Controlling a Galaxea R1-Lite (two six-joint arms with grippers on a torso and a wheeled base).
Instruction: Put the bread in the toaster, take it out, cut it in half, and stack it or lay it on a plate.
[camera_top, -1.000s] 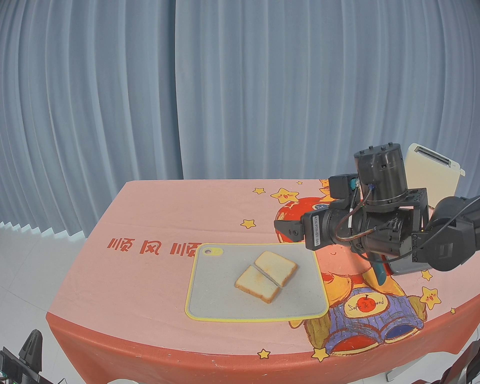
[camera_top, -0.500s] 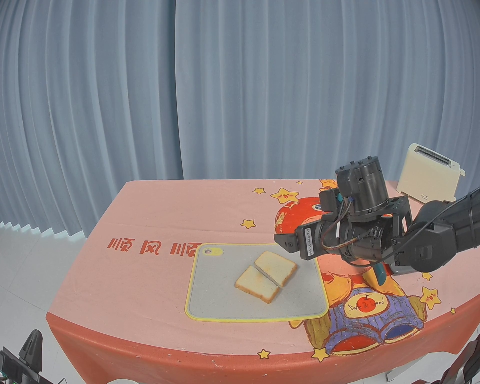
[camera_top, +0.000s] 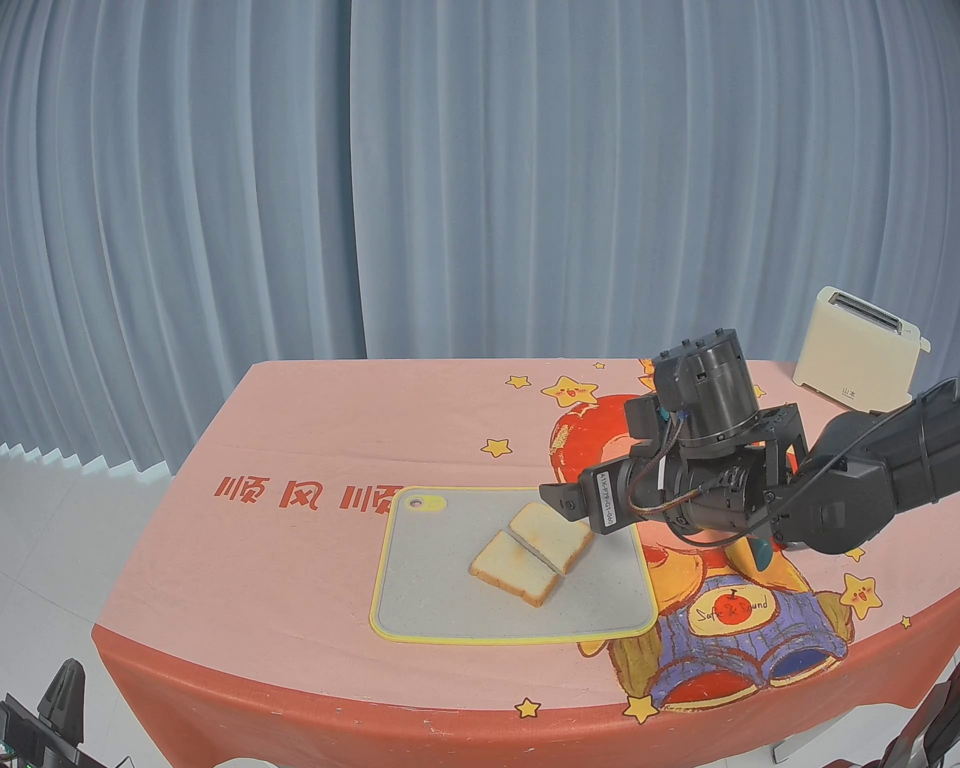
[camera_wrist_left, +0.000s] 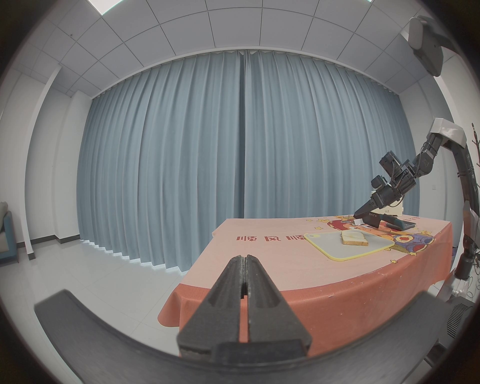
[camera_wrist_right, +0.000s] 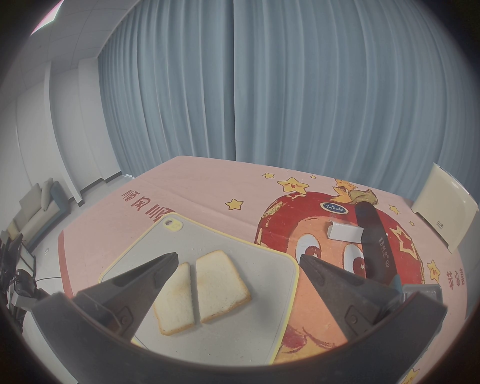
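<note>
The right pincer (camera_top: 560, 497) is spread wide and holds nothing. It hangs just above the cutting board (camera_top: 430, 590), over the board's far right corner. In the right wrist view its two dark fingers (camera_wrist_right: 142, 285) show on either side of the bread.

The bread is cut in two. One half (camera_top: 548, 532) and the other half (camera_top: 515, 567) lie flat in the middle of the board, side by side, with a thin cut line between them.

Just off the board's right edge lies a dark thing with a teal handle (camera_top: 760, 552). It looks like a knife, but the arm hides most of it.

The white toaster (camera_top: 858, 350) stands well apart from the board, past its right side. The board lies on a pink surface (camera_top: 330, 430).

The left pincer (camera_wrist_left: 244, 260) is pressed together with nothing in it, low down and far from the board.
</note>
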